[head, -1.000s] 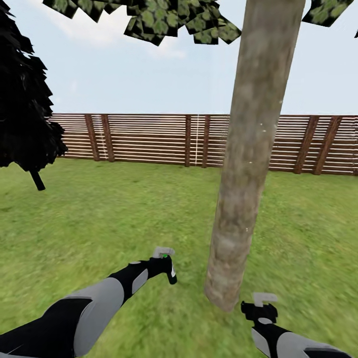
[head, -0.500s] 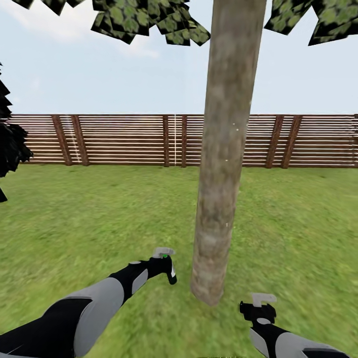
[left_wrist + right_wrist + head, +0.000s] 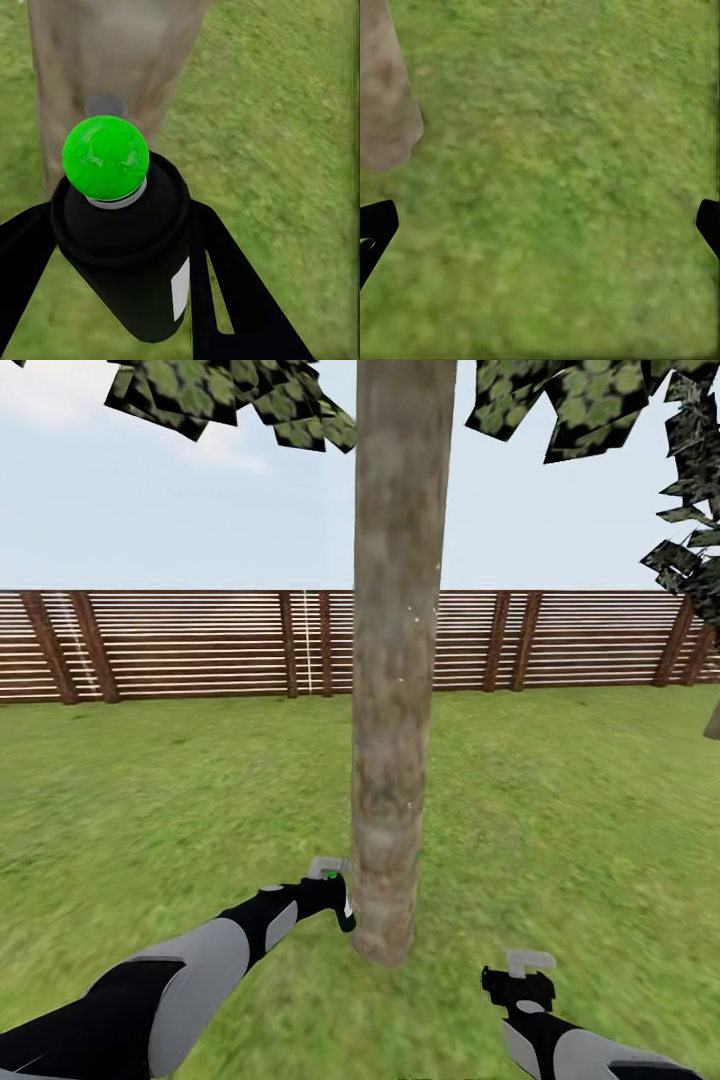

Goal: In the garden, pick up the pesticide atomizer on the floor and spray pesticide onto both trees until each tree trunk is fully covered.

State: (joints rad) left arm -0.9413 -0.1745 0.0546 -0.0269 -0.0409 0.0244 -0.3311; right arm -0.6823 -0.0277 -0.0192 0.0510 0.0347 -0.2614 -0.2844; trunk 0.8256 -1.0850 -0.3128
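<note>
Pinching the spray bottle [image 3: 124, 247] between its two black fingers, the left gripper [image 3: 330, 890] holds it low, just beside the foot of the tree trunk [image 3: 392, 660]; green dot up, white label showing. Right gripper [image 3: 520, 985] hangs over the grass [image 3: 560, 810], fingers spread wide, nothing between them. Slat fence [image 3: 200, 645] behind, leaves [image 3: 230, 395] overhead.

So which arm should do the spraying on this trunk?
Left. The left gripper already holds the atomizer, right beside the trunk, which fills the space ahead of the nozzle in the left wrist view. The right gripper is open and empty over the grass.
</note>
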